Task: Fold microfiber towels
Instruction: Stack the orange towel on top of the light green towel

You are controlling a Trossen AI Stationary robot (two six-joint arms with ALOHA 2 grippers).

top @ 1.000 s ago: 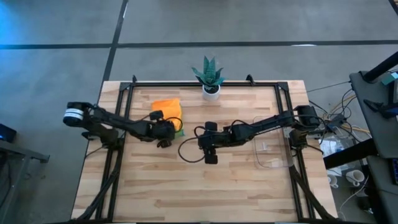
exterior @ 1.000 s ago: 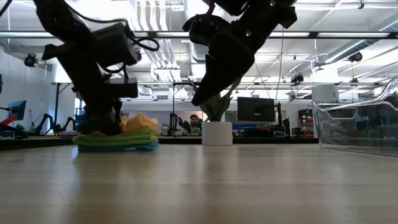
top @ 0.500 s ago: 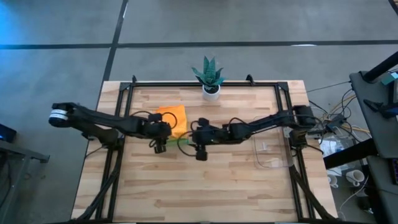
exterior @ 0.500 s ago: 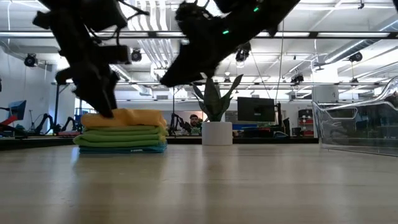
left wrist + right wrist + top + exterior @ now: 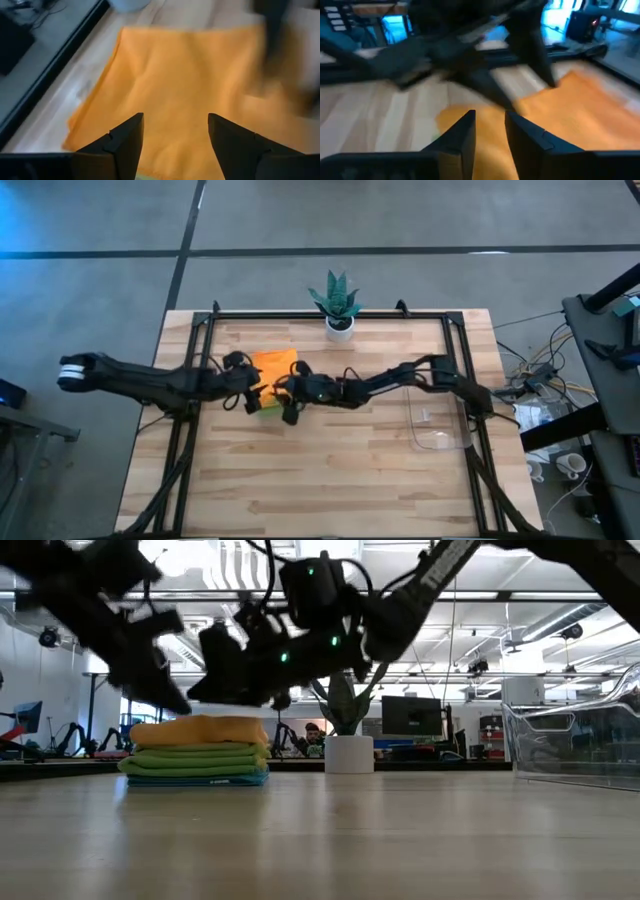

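The microfiber towels lie folded in one stack (image 5: 275, 372) left of the table's middle. An orange one (image 5: 190, 75) is on top, lime green ones (image 5: 195, 755) lie under it, and a light blue one (image 5: 200, 779) rests on the wood. My left gripper (image 5: 175, 142) is open, just above the stack's near left corner (image 5: 256, 396). My right gripper (image 5: 490, 132) hovers over the orange towel from the right (image 5: 287, 392). Its fingers stand a narrow gap apart with nothing between them. In the low view both grippers (image 5: 165, 690) (image 5: 215, 695) are clear of the stack's top.
A small potted plant (image 5: 337, 305) stands at the far edge, behind the stack's right. A clear plastic tray (image 5: 440, 425) sits at the table's right. Black frame rails (image 5: 200, 340) run along the far and side edges. Bare wood (image 5: 330, 470) lies toward the near edge.
My left gripper has come up off the stack. The orange towel, bunched under it before, now lies flat on top. My right gripper has swung leftward from the table's middle to above the stack, tipping nearer level.
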